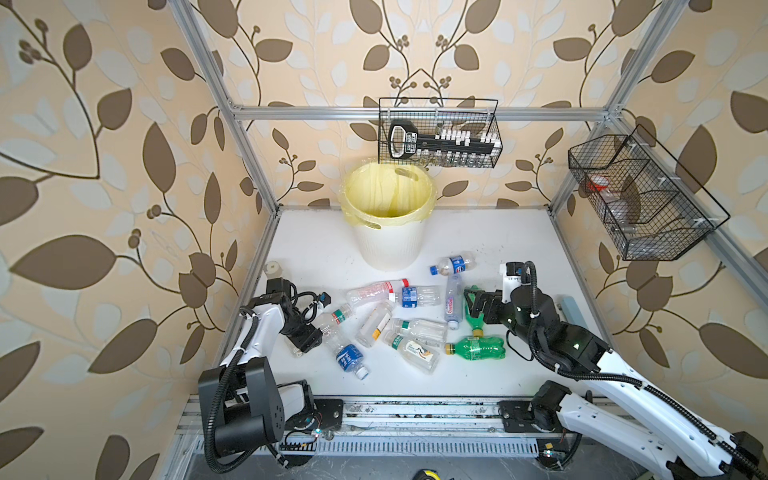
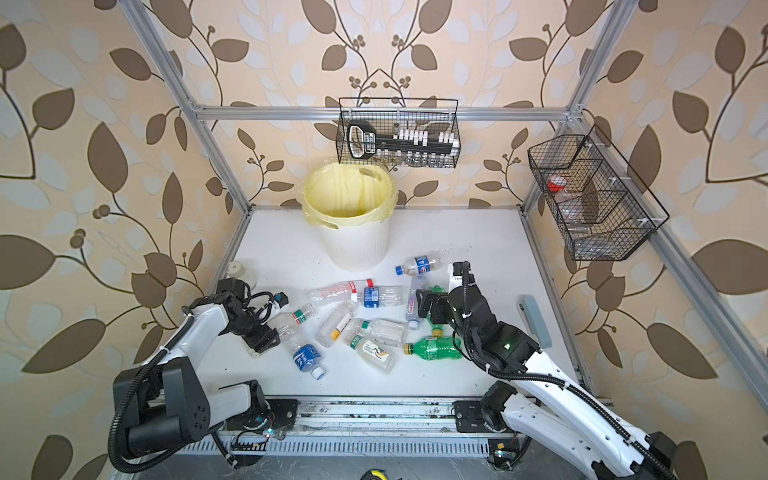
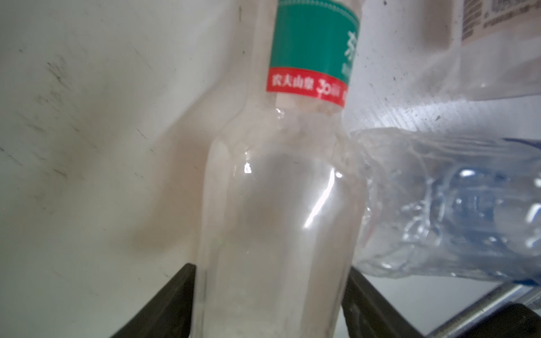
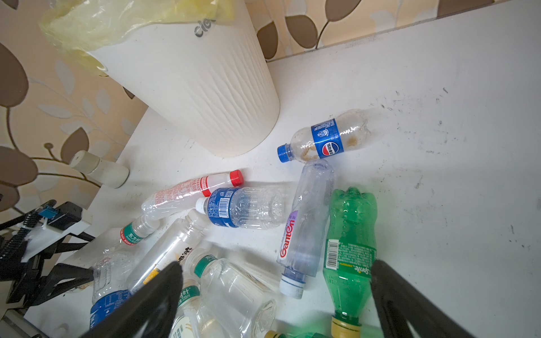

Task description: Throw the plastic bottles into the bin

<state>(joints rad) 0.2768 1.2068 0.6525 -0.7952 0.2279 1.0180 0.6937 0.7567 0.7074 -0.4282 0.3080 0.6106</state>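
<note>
The left claw (image 3: pixel 269 292) has its jaws set either side of the base end of a clear bottle with a green-and-red label (image 3: pixel 278 204), right up against its walls. Whether they already press it I cannot tell. The bottle lies on the white counter (image 1: pixel 316 249), its neck pointing away from the claw, and a crumpled blue-label bottle (image 3: pixel 453 210) touches it on one side.

The step in hand looks like the grasp. The squeeze should be only firm enough to stop slipping, since thin empty plastic buckles and can pop out. The lift should go straight up, so the crumpled neighbour is not dragged along.

The bin (image 1: pixel 390 245) stands beyond the pile, well apart from this claw and much taller than the bottles. The carry therefore needs height before it crosses the bagged rim.

The right claw (image 4: pixel 275 266) is spread wide and holds nothing, poised above a green bottle (image 4: pixel 349 243). The other plastic bottles (image 1: pixel 415 328) lie scattered between the two claws.
</note>
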